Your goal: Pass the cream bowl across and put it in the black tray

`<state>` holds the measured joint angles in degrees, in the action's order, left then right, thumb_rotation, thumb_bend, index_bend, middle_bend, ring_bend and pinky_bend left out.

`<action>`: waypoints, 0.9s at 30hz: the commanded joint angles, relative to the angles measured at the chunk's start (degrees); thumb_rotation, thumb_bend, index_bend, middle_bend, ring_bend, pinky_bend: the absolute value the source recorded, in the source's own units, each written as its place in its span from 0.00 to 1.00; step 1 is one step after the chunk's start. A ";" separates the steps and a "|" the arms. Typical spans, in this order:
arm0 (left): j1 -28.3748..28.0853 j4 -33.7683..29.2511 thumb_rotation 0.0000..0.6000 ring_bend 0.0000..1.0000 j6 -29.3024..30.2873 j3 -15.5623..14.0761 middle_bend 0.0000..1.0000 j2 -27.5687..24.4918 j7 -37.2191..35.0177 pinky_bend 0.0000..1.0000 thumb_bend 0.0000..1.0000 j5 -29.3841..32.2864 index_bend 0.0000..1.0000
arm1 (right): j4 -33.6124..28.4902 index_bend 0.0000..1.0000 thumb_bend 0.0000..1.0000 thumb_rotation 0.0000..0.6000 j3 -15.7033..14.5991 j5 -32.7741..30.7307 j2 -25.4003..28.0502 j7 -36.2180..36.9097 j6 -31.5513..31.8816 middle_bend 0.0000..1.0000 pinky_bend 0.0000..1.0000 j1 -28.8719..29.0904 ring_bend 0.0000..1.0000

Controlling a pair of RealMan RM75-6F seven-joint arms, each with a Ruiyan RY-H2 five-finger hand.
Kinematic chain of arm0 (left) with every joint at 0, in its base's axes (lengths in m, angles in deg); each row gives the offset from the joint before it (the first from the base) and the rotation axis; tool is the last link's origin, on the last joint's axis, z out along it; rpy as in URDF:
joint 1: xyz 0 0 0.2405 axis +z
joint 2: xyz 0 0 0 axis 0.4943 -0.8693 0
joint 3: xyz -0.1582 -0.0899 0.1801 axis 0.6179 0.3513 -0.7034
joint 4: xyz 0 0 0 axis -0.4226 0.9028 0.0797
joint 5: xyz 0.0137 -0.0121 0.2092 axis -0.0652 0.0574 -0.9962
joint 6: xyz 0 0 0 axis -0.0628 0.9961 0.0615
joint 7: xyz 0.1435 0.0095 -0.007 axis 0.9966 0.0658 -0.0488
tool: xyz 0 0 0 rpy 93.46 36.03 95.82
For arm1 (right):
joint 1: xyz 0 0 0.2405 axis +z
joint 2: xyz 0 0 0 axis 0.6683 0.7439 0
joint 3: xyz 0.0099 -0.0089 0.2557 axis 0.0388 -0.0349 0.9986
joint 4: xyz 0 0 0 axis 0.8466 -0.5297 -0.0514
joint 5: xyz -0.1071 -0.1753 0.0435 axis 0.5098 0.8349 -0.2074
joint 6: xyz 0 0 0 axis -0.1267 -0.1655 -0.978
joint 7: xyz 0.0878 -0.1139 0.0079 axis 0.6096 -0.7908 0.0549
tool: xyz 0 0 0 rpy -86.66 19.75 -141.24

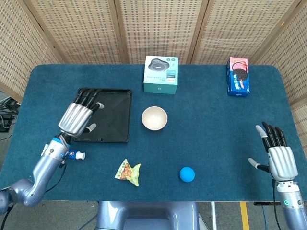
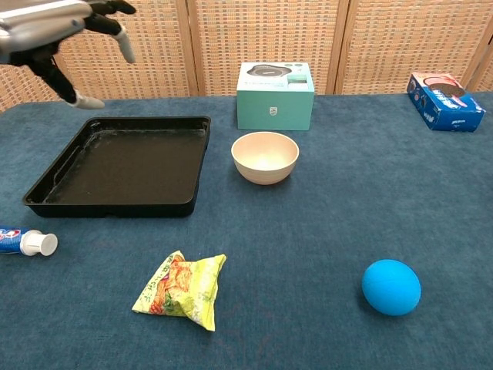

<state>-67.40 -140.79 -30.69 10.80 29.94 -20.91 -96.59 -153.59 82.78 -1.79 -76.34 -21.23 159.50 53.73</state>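
Above the black tray (image 1: 101, 115), left hand (image 1: 77, 118) fingers (image 1: 89, 98) spread, holding nothing.

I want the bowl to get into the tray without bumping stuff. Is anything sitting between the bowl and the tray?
Nothing visible is. The cream bowl sits just beside the black tray, with only bare blue cloth between them. The left hand hovers over the tray, open and holding nothing, so it isn't blocking the gap.
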 commanded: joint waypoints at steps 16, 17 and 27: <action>-17.54 13.57 1.00 0.00 -10.64 -0.28 0.00 17.52 14.55 0.00 0.23 17.70 0.40 | 0.42 0.00 0.20 1.00 2.17 0.19 1.04 4.42 -0.59 0.00 0.00 -1.05 0.00; -18.26 14.39 1.00 0.00 -10.90 -0.44 0.00 18.23 14.81 0.00 0.23 18.46 0.41 | 0.43 0.00 0.20 1.00 2.28 0.17 1.11 4.66 -0.67 0.00 0.00 -1.10 0.00; -23.24 21.63 1.00 0.00 -13.47 -1.66 0.00 23.68 15.59 0.00 0.23 22.35 0.45 | 0.42 0.00 0.20 1.00 3.17 -0.01 1.57 6.08 -0.75 0.00 0.00 -1.54 0.00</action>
<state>-90.20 -119.62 -43.89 9.36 53.19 -5.48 -74.54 -153.18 85.91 -1.77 -74.79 -15.19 158.77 52.22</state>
